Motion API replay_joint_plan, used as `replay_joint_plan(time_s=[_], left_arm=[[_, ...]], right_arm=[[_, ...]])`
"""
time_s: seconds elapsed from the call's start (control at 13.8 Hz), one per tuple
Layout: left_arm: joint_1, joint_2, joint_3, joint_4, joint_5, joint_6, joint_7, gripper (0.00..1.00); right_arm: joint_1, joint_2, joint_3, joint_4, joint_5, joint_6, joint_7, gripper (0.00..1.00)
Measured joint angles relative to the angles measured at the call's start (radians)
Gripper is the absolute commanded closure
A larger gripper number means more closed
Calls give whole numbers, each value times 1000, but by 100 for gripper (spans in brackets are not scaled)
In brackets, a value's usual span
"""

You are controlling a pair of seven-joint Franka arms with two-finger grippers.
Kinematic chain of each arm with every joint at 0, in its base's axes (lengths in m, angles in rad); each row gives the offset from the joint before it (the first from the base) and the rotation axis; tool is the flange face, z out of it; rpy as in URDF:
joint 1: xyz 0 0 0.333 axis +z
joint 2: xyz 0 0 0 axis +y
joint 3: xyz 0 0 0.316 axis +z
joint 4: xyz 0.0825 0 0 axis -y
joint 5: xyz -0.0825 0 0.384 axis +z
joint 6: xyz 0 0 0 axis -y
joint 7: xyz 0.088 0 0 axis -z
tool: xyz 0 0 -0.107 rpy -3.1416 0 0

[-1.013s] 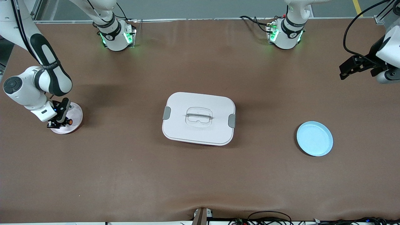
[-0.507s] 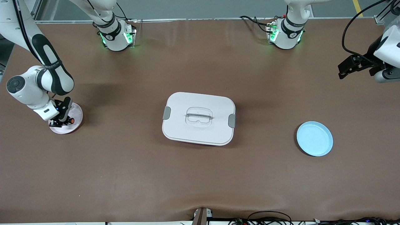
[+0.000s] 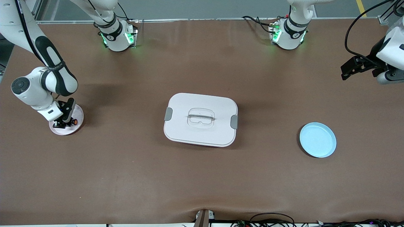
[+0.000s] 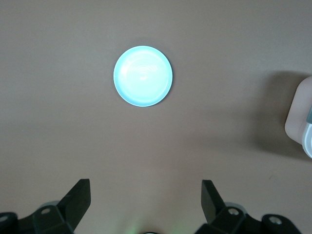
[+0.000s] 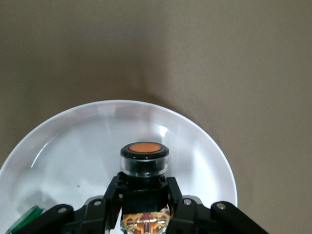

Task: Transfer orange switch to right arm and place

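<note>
I see the right gripper (image 3: 65,121) low over the white plate (image 3: 77,125) at the right arm's end of the table, jaws clamped on the black body of the orange switch (image 3: 74,121), whose cap points toward the table's middle. In the right wrist view the orange switch (image 5: 144,158) sits over the white plate (image 5: 204,151), orange cap facing the wrist camera; I cannot tell whether it touches the plate.

The left gripper (image 3: 347,67) waits high over the left arm's end of the table, jaws apart and holding nothing. In the left wrist view its fingertips (image 4: 80,195) frame bare table, with the blue plate (image 4: 143,75) well apart.

The white lidded container (image 3: 200,119) lies mid-table between the two plates, blocking nothing. The blue plate (image 3: 317,140) lies nearer the front camera than the left gripper's spot.

The right wrist hides part of the white plate; the left arm is cut off at the frame edge.
</note>
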State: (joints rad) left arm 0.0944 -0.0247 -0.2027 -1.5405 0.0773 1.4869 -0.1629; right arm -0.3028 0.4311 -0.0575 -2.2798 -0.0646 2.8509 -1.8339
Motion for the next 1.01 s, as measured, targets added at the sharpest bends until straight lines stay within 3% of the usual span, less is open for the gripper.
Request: replay_joint_plan(time_s=[0.51, 1.01], left_arm=[[-2, 0, 0, -6, 0, 6, 0, 0], [-3, 0, 0, -6, -32, 25, 0, 0]], right_arm=[[19, -15, 1, 16, 0, -64, 61, 0], [92, -150, 2, 163, 0, -504, 324, 0]])
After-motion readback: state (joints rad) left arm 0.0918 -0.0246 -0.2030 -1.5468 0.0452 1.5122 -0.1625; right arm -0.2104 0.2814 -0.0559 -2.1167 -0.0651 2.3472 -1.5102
